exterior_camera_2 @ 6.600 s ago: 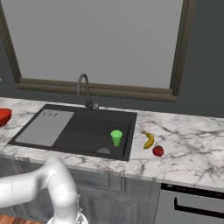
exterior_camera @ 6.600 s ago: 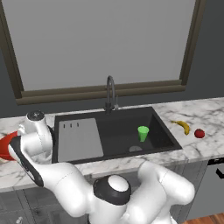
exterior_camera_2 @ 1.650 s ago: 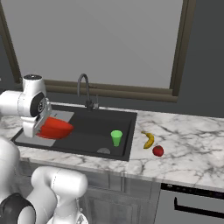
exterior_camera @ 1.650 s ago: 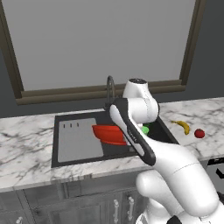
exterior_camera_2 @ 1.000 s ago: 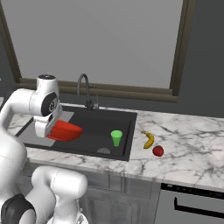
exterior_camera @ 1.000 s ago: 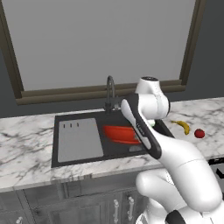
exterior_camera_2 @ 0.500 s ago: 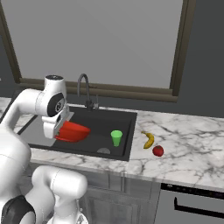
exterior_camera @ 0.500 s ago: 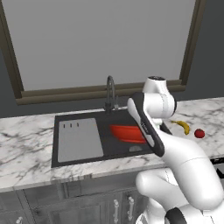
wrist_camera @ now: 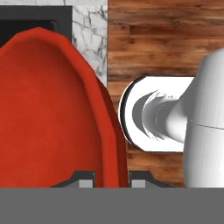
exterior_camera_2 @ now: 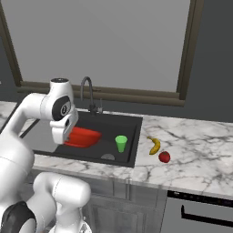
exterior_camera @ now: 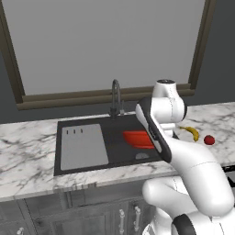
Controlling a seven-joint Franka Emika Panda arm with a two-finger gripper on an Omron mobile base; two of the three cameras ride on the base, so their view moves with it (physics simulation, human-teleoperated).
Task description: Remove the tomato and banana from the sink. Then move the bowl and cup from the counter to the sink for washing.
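Observation:
My gripper (wrist_camera: 112, 177) is shut on the rim of the red bowl (wrist_camera: 48, 113), which runs between the two fingertips (wrist_camera: 85, 176). In the right base view the gripper (exterior_camera_2: 61, 138) holds the bowl (exterior_camera_2: 83, 136) tilted, above the black sink (exterior_camera_2: 129, 125). The green cup (exterior_camera_2: 121, 143) stands upright in the basin, right of the bowl. On the counter (exterior_camera_2: 195, 166) right of the sink lie the banana (exterior_camera_2: 154, 145) and the tomato (exterior_camera_2: 164, 157). From the left side the bowl (exterior_camera: 137, 139) shows above the sink (exterior_camera: 114, 135), with the banana (exterior_camera: 191, 133) and tomato (exterior_camera: 209, 140) beyond my arm.
A dark curved faucet (exterior_camera: 115, 95) rises behind the basin. The grey ribbed drainboard (exterior_camera: 83, 147) covers the sink's left part. A drain hole (exterior_camera_2: 108, 156) sits at the basin's front. A wide window fills the wall behind. Marble counter (exterior_camera: 27, 156) extends to the left.
My arm has carried the bowl rightward from the marble counter left of the sink to above the open basin, closer to the cup. The cup, banana and tomato have not moved.

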